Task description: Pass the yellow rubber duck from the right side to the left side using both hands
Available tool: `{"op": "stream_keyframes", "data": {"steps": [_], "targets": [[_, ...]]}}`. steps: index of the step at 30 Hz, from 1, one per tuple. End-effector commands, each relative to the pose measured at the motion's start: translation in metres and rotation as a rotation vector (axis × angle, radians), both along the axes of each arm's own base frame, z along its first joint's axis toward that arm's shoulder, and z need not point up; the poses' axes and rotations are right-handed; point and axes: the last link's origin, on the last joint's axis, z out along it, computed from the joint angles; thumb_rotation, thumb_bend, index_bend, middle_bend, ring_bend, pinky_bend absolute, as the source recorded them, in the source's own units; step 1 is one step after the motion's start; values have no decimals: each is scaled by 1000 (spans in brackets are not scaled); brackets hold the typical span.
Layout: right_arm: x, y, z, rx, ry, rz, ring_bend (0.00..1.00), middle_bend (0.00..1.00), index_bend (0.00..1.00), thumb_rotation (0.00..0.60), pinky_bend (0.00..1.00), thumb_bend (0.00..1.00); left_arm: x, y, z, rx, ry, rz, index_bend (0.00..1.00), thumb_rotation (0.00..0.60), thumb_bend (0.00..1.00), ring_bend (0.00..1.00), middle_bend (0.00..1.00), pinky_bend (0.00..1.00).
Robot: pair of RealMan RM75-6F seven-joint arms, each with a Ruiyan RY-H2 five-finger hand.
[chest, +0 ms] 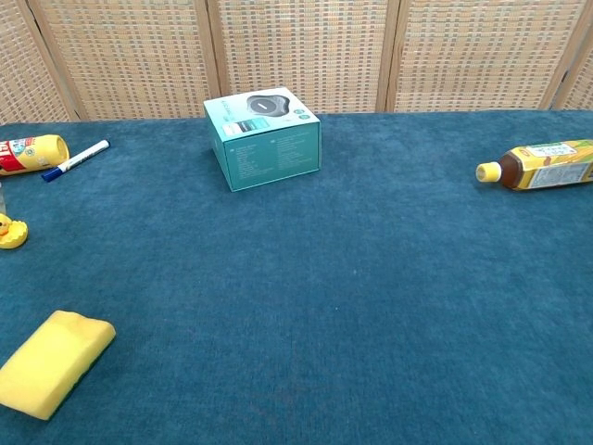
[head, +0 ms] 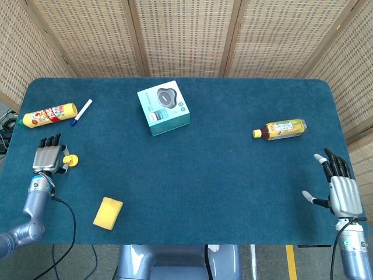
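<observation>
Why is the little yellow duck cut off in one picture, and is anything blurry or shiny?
Chest view: the duck sits at the left edge, partly cropped. Head view: all of it shows beside the left hand. Both views look sharp and evenly lit, shadows faint, no glare on the table.

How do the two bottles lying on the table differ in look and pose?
The left bottle has a red and yellow label; the right bottle has an orange and green one. The left one lies near the marker by the left edge; the right one lies alone at the right. Both lie on their sides, caps pointing left.
</observation>
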Motion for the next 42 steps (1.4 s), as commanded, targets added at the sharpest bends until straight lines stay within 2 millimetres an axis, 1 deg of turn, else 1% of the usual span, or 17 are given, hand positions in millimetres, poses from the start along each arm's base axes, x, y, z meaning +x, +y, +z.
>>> {"op": "stream_keyframes", "data": {"steps": [1,10,14,18,24,27,29,32,34,36,38,42], "targets": [[0,0,0,1,1,1,0,0,134,600,0,83,1,1,-1,-1,2,-4,459,600,380,0,0,0],[0,0,1,-6,-5,2,0,0,134,600,0,82,2,1,-5,-21,18,-9,264,600,370,0,0,0],[0,0,1,-6,-7,2,0,0,134,600,0,80,2,0,-2,-16,18,-9,206,600,368,0,0,0],[0,0,0,-2,-7,3,0,0,134,600,0,82,5,-1,5,7,-16,-11,147,600,368,0,0,0],[1,0,0,-1,-7,5,0,0,134,600,0,81,23,-7,26,101,-120,-74,50,600,361,0,0,0],[1,0,-1,3,-4,7,0,0,134,600,0,80,37,-22,39,145,-157,-139,5,600,352,0,0,0],[2,1,-1,5,-3,8,0,0,134,600,0,76,43,-32,44,165,-157,-173,0,600,348,0,0,0],[3,2,-2,7,9,13,0,0,133,600,0,73,53,-56,48,200,-142,-229,0,600,343,0,0,0],[3,2,-3,7,16,14,0,0,129,600,0,74,55,-69,49,213,-130,-243,0,600,337,0,0,0],[4,3,-4,11,35,16,0,0,123,600,0,74,55,-86,50,232,-116,-242,0,600,332,0,0,0],[4,4,-4,13,46,18,0,0,111,600,0,75,56,-97,51,252,-117,-236,0,600,327,0,0,0],[6,5,-7,15,74,28,0,0,81,600,0,76,54,-124,54,272,-92,-227,0,600,290,0,0,0]]}}
